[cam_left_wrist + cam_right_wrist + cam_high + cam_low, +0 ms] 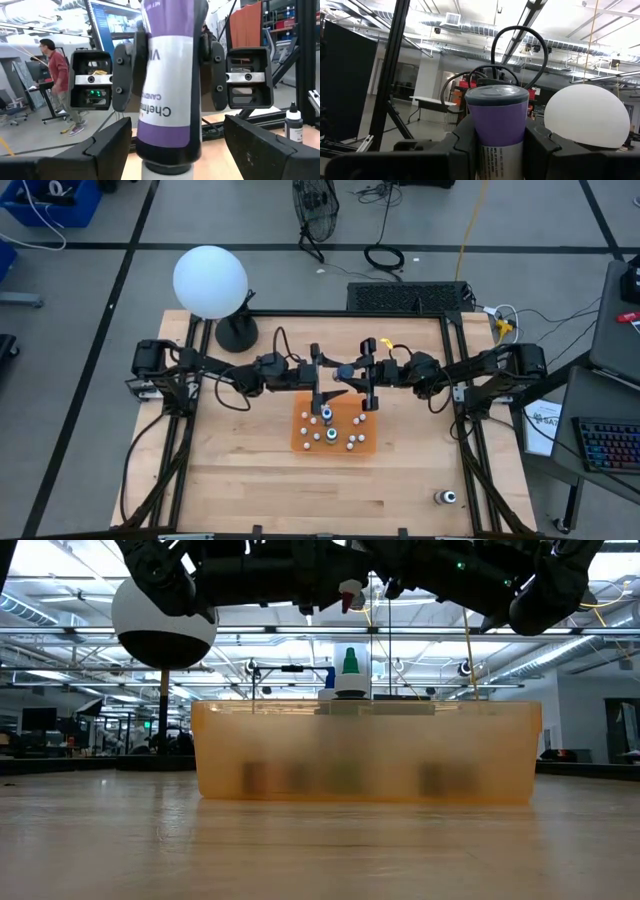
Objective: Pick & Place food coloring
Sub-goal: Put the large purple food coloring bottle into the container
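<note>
The food coloring in play is a purple-labelled bottle point(167, 85), held up in the air over the orange tray point(300, 442). My right gripper point(502, 145) is shut on it and reaches in from the table's right point(360, 376). My left gripper point(177, 150) is open and faces it from the left point(332, 376). Its fingers stand on either side of the bottle's lower end and do not touch it. Several small white-capped bottles point(330, 435) stand in the tray, one of them green-tipped point(350, 662). My right gripper pinches the bottle's purple body point(487, 142) between its two fingers point(125, 75), which come in level from the table's right. The bottle stands upright in the hold with its white cap end point(165, 172) pointing down, lifted clear above the tray.
A big white globe point(210, 280) on a black base stands at the table's far left. One more small bottle point(447, 498) stands alone near the table's near right corner. The tray's translucent wall point(365, 755) fills the middle of the low view.
</note>
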Controlling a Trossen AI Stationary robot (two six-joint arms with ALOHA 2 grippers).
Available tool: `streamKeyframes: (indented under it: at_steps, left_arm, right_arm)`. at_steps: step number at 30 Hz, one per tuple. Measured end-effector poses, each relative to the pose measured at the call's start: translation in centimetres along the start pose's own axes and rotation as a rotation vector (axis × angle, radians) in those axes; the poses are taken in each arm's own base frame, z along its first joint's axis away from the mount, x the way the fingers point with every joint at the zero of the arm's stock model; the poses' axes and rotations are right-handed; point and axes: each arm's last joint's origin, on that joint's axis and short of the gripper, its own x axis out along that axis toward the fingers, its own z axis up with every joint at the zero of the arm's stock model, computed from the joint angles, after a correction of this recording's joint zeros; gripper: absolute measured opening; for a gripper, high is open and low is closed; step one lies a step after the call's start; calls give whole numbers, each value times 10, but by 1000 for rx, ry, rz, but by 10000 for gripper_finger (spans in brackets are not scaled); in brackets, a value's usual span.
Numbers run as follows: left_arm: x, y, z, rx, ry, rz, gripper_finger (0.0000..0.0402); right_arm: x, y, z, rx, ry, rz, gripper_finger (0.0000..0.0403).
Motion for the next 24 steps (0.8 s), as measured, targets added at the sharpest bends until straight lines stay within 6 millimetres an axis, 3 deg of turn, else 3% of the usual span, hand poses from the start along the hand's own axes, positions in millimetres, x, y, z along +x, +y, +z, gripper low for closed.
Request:
streamKeyframes:
  at_steps: [5, 12, 15, 19, 24]
  left_arm:
    - [0, 0, -2, 10, 23, -5, 266]
    - [0, 0, -6, 21, 65, 24, 133]
    - [-1, 0, -10, 25, 116, 61, 110]
    - [-6, 2, -9, 29, 274, 102, 112]
    - [-21, 3, 13, 47, 557, 143, 112]
  right_arm:
    - [0, 0, 0, 7, -2, 0, 92]
    - [0, 0, 0, 18, -3, 5, 91]
    - [0, 0, -1, 25, 7, 1, 88]
    - [0, 0, -5, 33, 42, 0, 89]
    - [-1, 0, -9, 50, 89, -34, 166]
